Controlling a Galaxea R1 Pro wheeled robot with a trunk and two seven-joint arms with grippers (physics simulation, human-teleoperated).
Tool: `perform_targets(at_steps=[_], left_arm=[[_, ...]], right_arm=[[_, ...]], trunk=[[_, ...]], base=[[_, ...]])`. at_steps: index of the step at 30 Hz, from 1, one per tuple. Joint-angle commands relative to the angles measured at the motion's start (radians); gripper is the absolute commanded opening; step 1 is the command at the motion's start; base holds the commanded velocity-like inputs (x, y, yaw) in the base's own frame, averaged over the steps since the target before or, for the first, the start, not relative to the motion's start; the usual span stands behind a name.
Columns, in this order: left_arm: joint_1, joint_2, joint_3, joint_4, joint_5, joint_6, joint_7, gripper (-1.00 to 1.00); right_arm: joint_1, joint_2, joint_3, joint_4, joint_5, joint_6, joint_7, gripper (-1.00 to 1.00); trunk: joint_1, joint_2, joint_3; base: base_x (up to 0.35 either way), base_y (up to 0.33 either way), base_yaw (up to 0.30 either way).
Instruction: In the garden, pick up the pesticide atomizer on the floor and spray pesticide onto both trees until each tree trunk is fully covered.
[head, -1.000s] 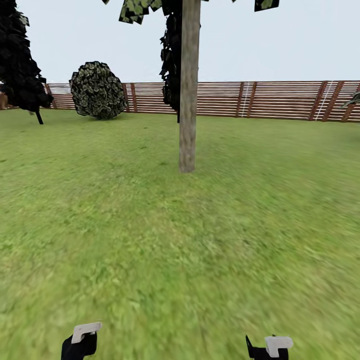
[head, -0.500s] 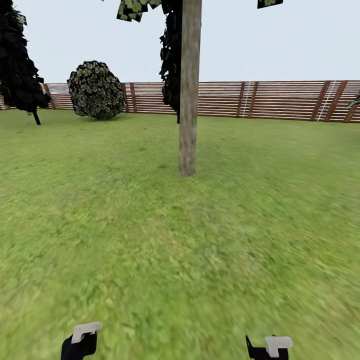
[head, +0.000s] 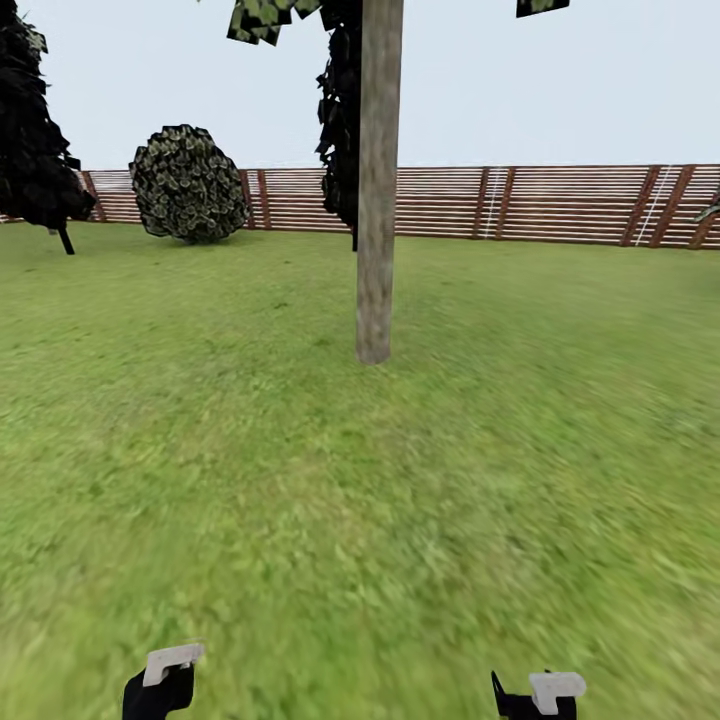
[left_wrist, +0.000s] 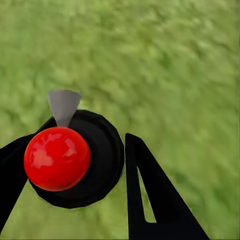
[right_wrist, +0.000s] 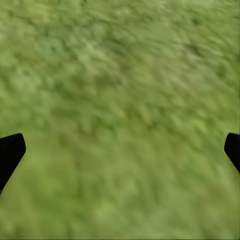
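A wide green lawn ran back to a brown horizontal-slat wooden fence under pale sky. A thick, straight, pale beige-grey tree trunk stood upright mid-lawn, a round dark bush well apart by the fence. The left gripper was clamped on the slim dark pesticide atomizer with its red top. The right gripper held its black fingers spread wide over grass.

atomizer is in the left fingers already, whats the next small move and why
Probably keep rolling forward toward the tree trunk. The pesticide atomizer sits between the left gripper fingers, red top toward the wrist camera, but a wide stretch of lawn separates the robot from the trunk, likely too far to spray it.
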Motion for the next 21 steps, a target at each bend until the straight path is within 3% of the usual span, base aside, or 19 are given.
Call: perform_targets(at_steps=[1, 12, 21], left_arm=[[-0.001, 0.000, 0.004, 0.001, 0.001, -0.003, -0.004, -1.00], [-0.001, 0.000, 0.004, 0.000, 0.001, -0.003, -0.004, -1.00], [-0.001, 0.000, 0.004, -0.001, 0.001, -0.003, -0.004, -1.00]], right_arm=[[-0.001, 0.000, 0.000, 0.001, 0.001, -0.003, 0.000, 1.00], [-0.001, 0.000, 0.000, 0.001, 0.001, -0.003, 0.000, 1.00], [-0.001, 0.000, 0.000, 0.001, 0.001, -0.003, 0.000, 1.00]], trunk=[[0.000, 0.000, -0.001], [0.000, 0.000, -0.001], [0.000, 0.000, 0.002]], base=[[0.339, 0.000, -0.003], [0.339, 0.000, -0.004], [0.338, 0.000, -0.139]])
